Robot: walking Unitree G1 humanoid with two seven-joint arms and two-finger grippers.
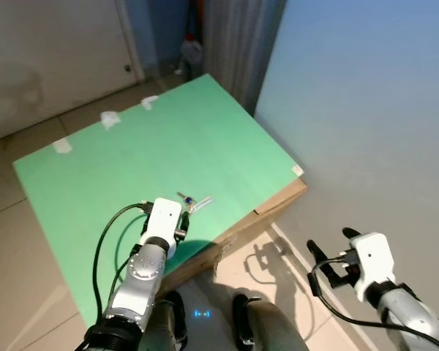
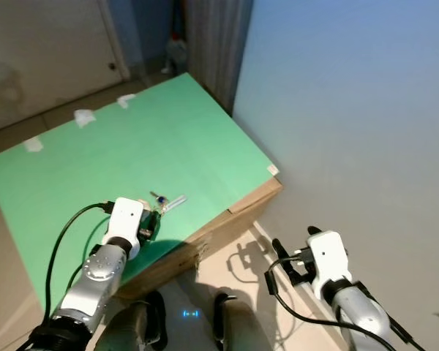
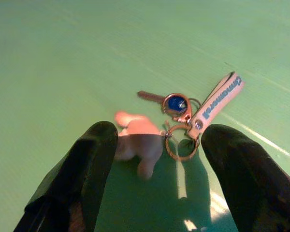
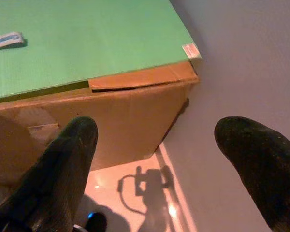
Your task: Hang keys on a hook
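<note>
A bunch of keys (image 3: 176, 104) with a blue-capped key, a pink strap (image 3: 216, 102), a ring and a small pink charm (image 3: 137, 140) lies on the green sheet (image 1: 168, 146) near its front edge. The keys (image 1: 192, 201) sit just beyond my left gripper (image 1: 181, 223), which stands open right behind them; its fingers (image 3: 82, 174) flank the charm and ring without touching. My right gripper (image 1: 329, 252) hangs open off to the right of the box, over the floor beside the wall.
The green sheet covers a cardboard box (image 4: 130, 111) standing on a tiled floor (image 1: 7, 190). A pale wall (image 1: 366, 110) rises close on the right. White tape scraps (image 1: 110, 118) mark the sheet's far edge. A door and a curtain stand at the back.
</note>
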